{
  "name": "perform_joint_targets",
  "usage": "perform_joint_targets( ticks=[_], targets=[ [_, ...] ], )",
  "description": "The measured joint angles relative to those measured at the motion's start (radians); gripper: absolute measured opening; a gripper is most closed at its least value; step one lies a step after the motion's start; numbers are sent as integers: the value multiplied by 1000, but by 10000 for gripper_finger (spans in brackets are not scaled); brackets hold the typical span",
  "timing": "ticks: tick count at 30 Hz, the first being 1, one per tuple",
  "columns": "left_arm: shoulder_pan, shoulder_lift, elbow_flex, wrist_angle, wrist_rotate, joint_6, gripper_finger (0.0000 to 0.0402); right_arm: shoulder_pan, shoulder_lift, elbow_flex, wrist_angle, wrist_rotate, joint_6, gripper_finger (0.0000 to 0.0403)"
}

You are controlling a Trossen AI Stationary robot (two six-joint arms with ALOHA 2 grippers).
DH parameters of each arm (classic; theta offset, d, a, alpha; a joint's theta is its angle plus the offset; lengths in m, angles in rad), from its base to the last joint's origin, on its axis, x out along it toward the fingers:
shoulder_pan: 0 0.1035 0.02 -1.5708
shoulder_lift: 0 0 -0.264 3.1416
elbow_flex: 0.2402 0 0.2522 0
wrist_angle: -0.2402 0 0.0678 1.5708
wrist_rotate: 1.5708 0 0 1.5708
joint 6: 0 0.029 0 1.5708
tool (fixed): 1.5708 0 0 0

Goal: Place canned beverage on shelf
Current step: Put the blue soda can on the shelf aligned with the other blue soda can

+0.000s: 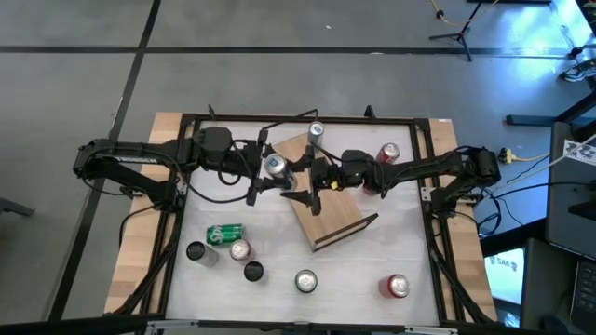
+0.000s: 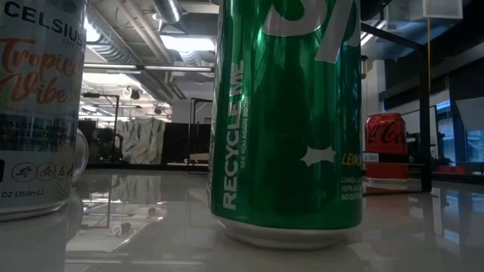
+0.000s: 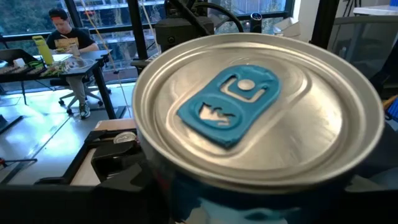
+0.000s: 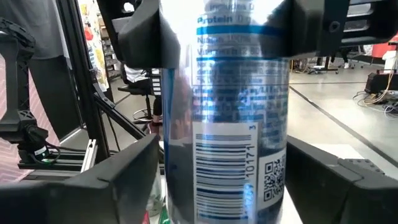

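A silver and blue beverage can (image 1: 275, 166) hangs upright over the table's middle, next to the left side of the shelf (image 1: 328, 207), a slanting light-wood board. My left gripper (image 1: 268, 172) is shut on it. My right gripper (image 4: 224, 174) reaches in from the right and is open. Its fingers (image 4: 118, 177) stand on either side of the can's lower body (image 4: 224, 155). The left wrist view is filled by the can's top (image 3: 249, 106) with its blue tab. Another silver can (image 1: 315, 132) stands at the shelf's far end. My left gripper pinches the can's upper body (image 4: 242, 37) between its two fingers (image 4: 143, 31), one on each side. The fingers come level from the table's left. The can stays upright, top up, lifted clear of the table.
A red can (image 1: 389, 154) stands at the far right. Along the near edge are a green can (image 1: 224, 233) on its side, several upright cans (image 1: 240, 249) and another red can (image 1: 398, 286). The low view shows a green can (image 2: 287, 113) up close.
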Motion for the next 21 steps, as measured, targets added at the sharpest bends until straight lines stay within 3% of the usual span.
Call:
perform_joint_targets(
  ticks=[8, 15, 21],
  targets=[
    [0, 0, 0, -42, -64, -7, 223, -2, -71, 0, -213, 2, 15, 378],
    [5, 22, 0, -79, -153, -16, 224, -6, -222, 0, -476, 20, -36, 383],
    [52, 119, 0, -79, -165, -55, 224, -6, -350, 0, -608, 28, -56, 383]
  ],
)
